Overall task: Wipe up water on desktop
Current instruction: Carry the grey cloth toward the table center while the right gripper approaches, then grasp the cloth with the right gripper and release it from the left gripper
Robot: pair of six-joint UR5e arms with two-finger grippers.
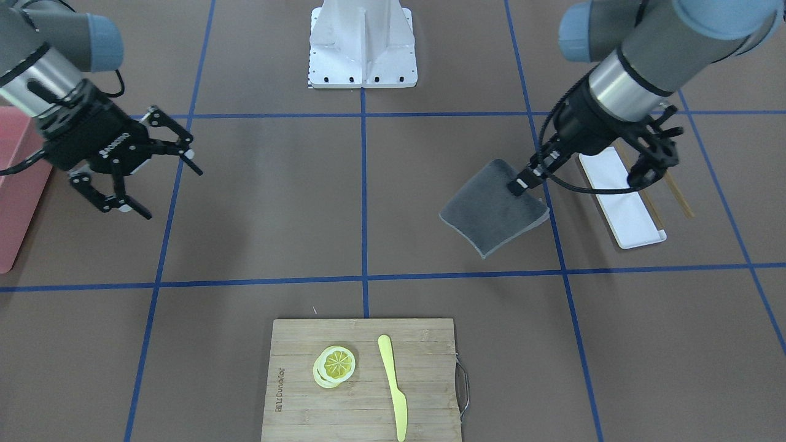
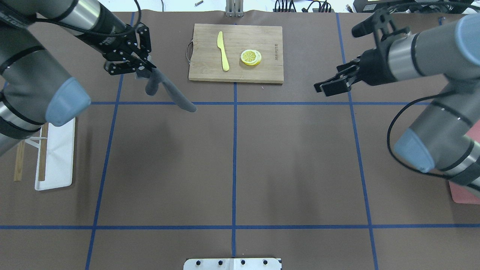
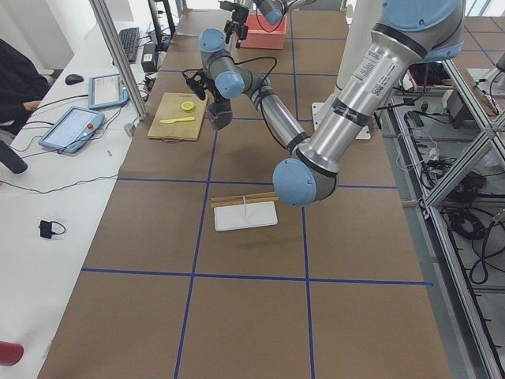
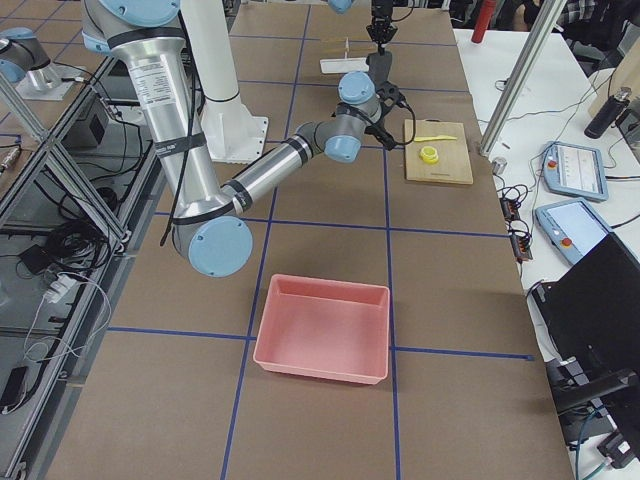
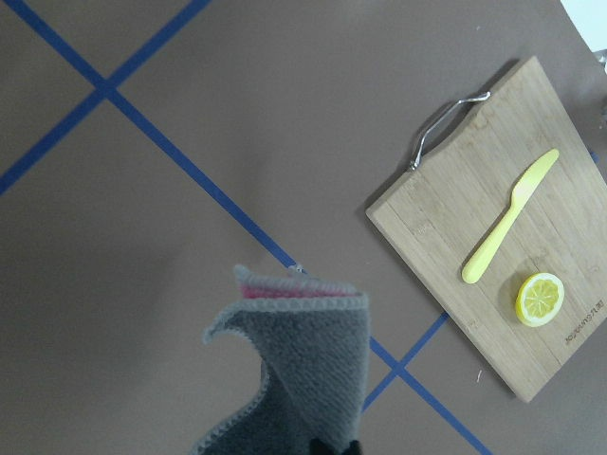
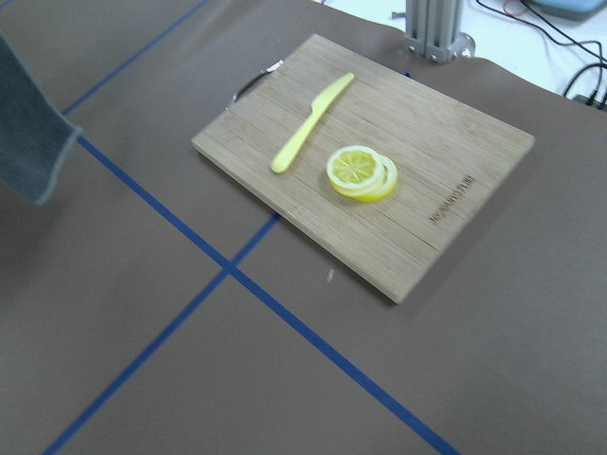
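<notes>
Board [image 1: 301,344] up, knife [image 1: 393,383] and lemon slices [image 1: 335,366] on it.
Knife lies just beside the slices; white tray [image 1: 623,196] well apart, chopsticks [image 1: 678,195] alongside it; pink bin [image 4: 318,366] opposite.

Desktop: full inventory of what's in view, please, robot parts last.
desktop: one, brown with a blue tape grid, under everything
cloth: one, grey, hanging from the left gripper
cutting board: one, pale bamboo, far edge, centre
knife: one, yellow, on the cutting board
lemon slices: small stack, yellow, beside the knife
tray: one, white, robot's left side
sticks: two, wooden, one on the tray, one beside it
bin: one, pink, robot's right side
left gripper: black, shut on the cloth
right gripper: black, open, empty
</notes>
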